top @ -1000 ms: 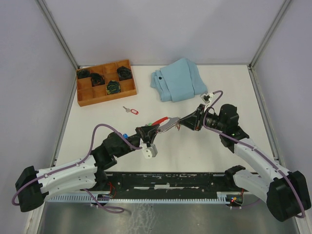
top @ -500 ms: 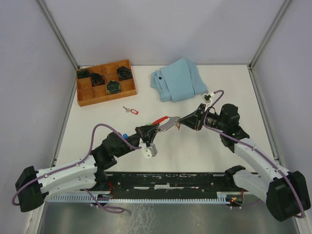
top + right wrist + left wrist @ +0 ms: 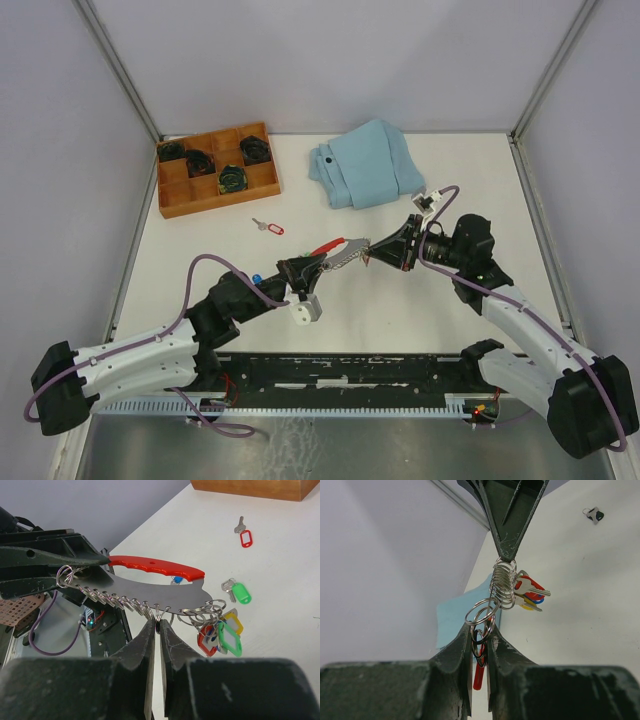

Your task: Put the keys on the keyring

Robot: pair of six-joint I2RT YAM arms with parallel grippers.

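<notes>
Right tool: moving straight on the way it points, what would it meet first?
The keyring: its loops sit right at the right tool's tips, seemingly already pinched.

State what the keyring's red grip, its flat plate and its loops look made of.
Red grip: likely plastic, matte, ribbed underside. Flat plate: seemingly sheet metal, dull grey, thin. Loops: metal wire, silvery, with bright glints.

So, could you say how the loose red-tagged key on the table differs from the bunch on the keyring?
The loose key lies flat on the table; the bunch hangs from the keyring. The loose key's tag is red; the bunch mixes red, yellow and green. All are silver, with plastic tags.
</notes>
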